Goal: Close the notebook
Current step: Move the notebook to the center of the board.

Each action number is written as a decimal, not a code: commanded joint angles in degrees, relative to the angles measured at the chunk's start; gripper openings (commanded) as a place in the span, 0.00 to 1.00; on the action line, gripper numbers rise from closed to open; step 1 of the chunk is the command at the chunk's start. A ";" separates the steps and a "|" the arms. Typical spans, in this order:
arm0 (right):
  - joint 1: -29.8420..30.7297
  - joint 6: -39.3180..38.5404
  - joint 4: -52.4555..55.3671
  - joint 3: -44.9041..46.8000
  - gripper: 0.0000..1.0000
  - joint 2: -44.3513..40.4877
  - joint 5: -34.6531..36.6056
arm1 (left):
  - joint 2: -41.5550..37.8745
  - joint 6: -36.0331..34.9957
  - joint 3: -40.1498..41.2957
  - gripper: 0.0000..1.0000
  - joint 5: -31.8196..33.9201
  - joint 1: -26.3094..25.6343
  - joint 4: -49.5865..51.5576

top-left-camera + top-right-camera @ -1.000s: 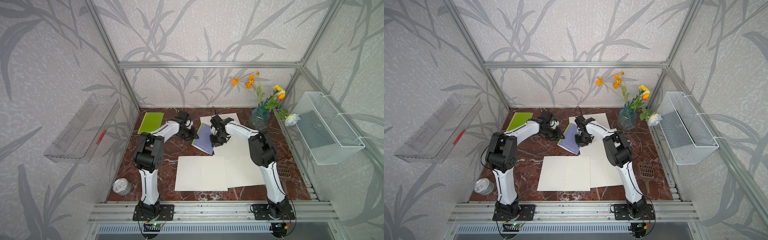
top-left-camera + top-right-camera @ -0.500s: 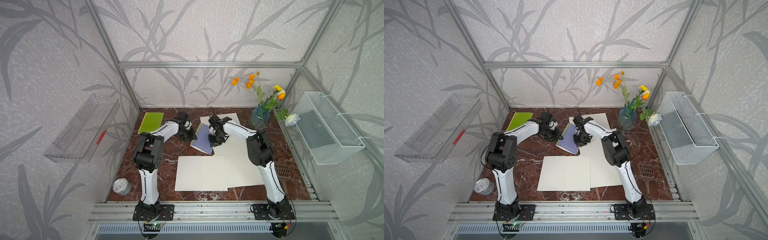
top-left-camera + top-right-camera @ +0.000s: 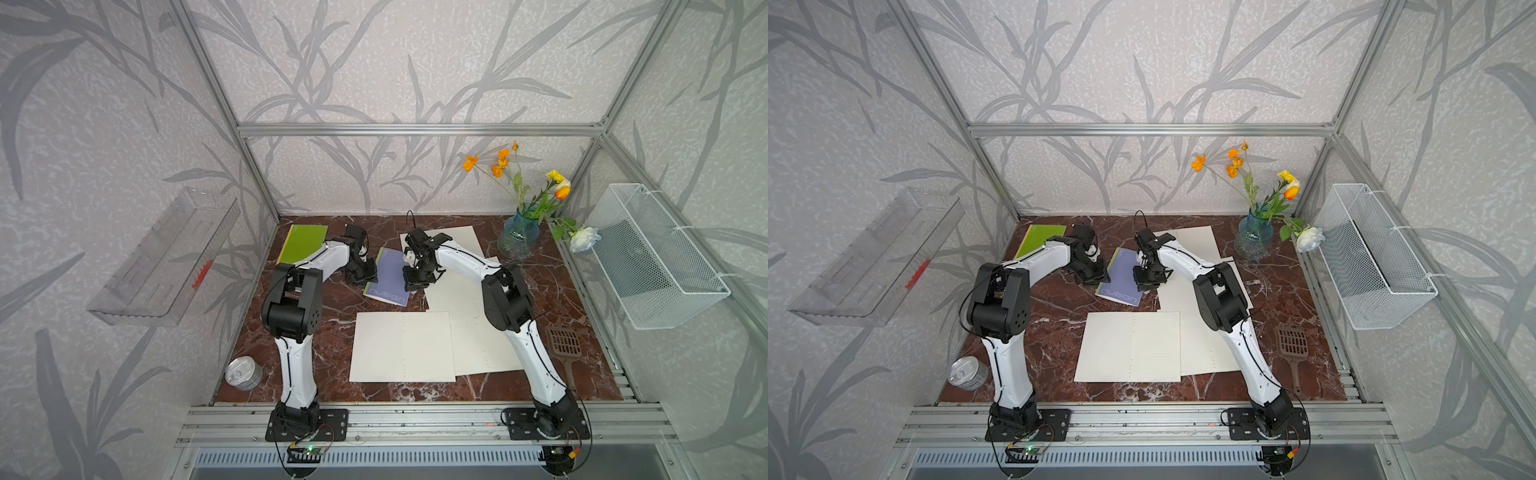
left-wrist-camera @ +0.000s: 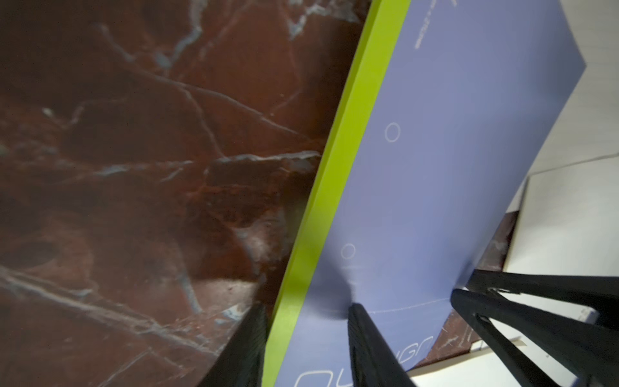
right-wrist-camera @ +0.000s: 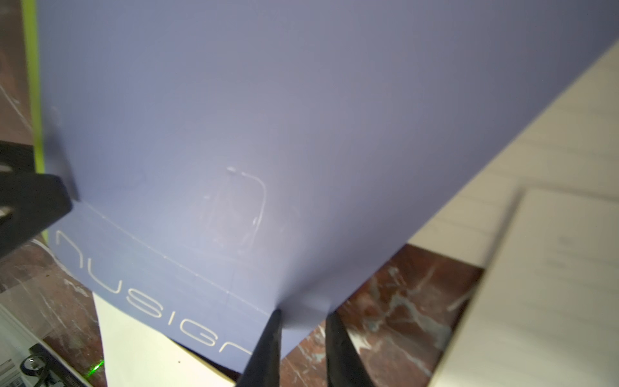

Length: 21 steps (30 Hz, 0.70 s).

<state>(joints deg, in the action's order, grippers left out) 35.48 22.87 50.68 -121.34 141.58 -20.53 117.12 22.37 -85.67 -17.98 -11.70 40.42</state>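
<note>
Notebook (purple cover) pinched between both claws.

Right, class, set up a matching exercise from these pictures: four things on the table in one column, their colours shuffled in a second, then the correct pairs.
Things:
1. notebook cover
2. vase
3. scoop
4. tin can

Colours:
A. silver
B. brown
C. purple-blue
D. blue glass

Pairs: 1-C, 2-D, 3-B, 4-A
</note>
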 commanded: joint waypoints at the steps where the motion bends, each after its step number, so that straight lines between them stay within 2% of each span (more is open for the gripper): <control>1: 2.31 1.94 -6.48 -3.01 0.24 5.44 -5.71 | 2.61 -1.44 -3.83 0.41 -0.50 -0.18 2.38; 5: 2.35 4.26 -7.17 -8.89 0.25 9.18 -7.54 | 5.46 -2.92 -8.02 0.42 3.18 1.17 5.14; 12: 2.66 8.42 -6.54 -23.31 0.26 17.35 -10.07 | 11.46 -3.47 -15.12 0.42 3.32 3.59 6.98; 21: 2.75 17.62 -15.20 -29.57 0.30 24.11 -13.06 | 16.18 -3.65 -19.81 0.43 3.13 6.24 7.59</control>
<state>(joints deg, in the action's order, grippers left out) 35.42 36.69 40.75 -149.91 160.57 -28.88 130.30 19.03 -104.81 -8.84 -4.01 48.49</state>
